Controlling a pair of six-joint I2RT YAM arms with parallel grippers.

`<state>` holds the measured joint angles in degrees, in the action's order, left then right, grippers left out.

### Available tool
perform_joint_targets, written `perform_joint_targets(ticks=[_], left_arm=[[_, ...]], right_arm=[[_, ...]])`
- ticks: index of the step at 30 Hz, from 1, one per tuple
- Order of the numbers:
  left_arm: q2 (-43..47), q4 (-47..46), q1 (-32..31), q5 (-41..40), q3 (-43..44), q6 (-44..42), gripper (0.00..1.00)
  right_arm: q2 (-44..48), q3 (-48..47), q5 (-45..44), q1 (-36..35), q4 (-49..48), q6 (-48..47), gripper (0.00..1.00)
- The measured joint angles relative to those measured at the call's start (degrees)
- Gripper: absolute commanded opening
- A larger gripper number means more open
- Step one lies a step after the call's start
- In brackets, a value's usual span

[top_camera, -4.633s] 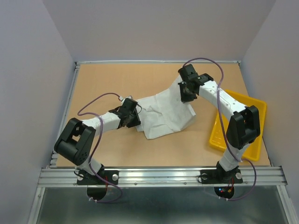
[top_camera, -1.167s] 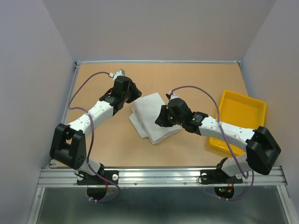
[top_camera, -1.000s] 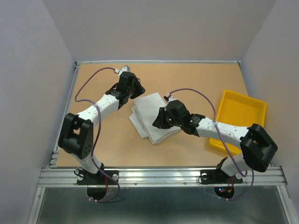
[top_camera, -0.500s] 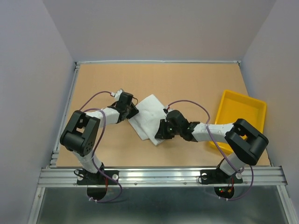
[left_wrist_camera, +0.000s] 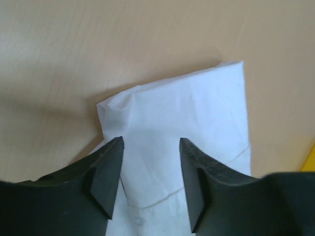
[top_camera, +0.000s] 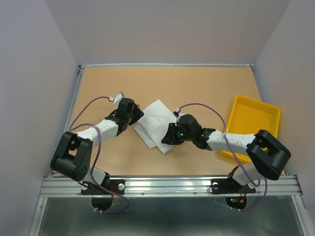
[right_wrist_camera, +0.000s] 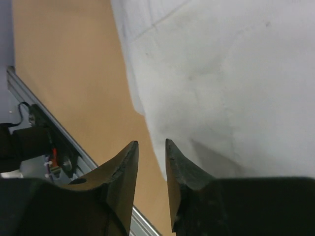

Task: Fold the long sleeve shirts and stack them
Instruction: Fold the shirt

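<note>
Left gripper (left_wrist_camera: 151,146) gapes over the folded white shirt (top_camera: 155,119) (right gripper (right_wrist_camera: 151,144) narrowly parted at its edge), neither grasping.

Left arm (top_camera: 100,129) and right arm (top_camera: 231,140) wore white shells with black joints. A purple cable (top_camera: 199,103) looped off behind each wrist; blunt black fingers (left_wrist_camera: 106,172) jutted ahead, one green light (top_camera: 182,132) glowed.

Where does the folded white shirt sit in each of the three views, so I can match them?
Top external: shirt mid-picture, left of the yellow tray.
Left wrist: shirt fills the lower middle.
Right wrist: shirt fills the upper right.
Shared landmark: the tan table, bare beside the shirt in all three.
</note>
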<state>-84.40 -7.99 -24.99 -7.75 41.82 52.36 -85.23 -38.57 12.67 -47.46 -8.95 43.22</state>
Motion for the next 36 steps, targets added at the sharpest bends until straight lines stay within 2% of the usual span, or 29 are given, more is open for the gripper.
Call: perform_joint_targets(ticks=[3,7,12,15,19,22,27,29,36], left_arm=[[5.4,0.5,-0.3,-0.1,0.5,-1.5,0.7],[9.1,0.0,-2.3,0.9,2.5,-3.0,0.68],[7.2,-1.0,-5.6,2.9,2.7,-2.8,0.61],[2.6,-2.9,-6.5,4.6,2.2,-1.9,0.57],[-4.6,-4.4,-6.3,5.4,-0.8,0.1,0.55],[-5.3,-7.2,-5.4,6.1,-2.9,2.1,0.54],[-5.2,-10.3,-3.9,7.7,-4.8,4.3,0.54],[-4.8,-10.7,-3.3,8.2,-5.3,4.7,0.55],[-1.0,-5.6,-2.2,7.0,-3.9,1.5,0.71]], right_arm=[[4.0,-0.5,1.0,1.5,0.0,-0.1,0.39],[6.0,-2.4,2.2,5.9,0.0,0.3,0.39],[4.4,-4.2,3.6,10.9,-1.4,0.6,0.36],[1.4,-3.0,5.7,13.1,-5.7,1.9,0.33],[-4.2,5.7,9.5,17.4,-16.6,5.4,0.31],[-8.1,12.2,12.2,21.1,-22.7,8.3,0.3],[-8.2,17.0,14.2,23.2,-30.6,9.5,0.31],[-7.9,17.6,14.6,23.5,-31.5,9.4,0.33],[0.4,16.2,15.6,23.8,-25.2,7.1,0.39]])
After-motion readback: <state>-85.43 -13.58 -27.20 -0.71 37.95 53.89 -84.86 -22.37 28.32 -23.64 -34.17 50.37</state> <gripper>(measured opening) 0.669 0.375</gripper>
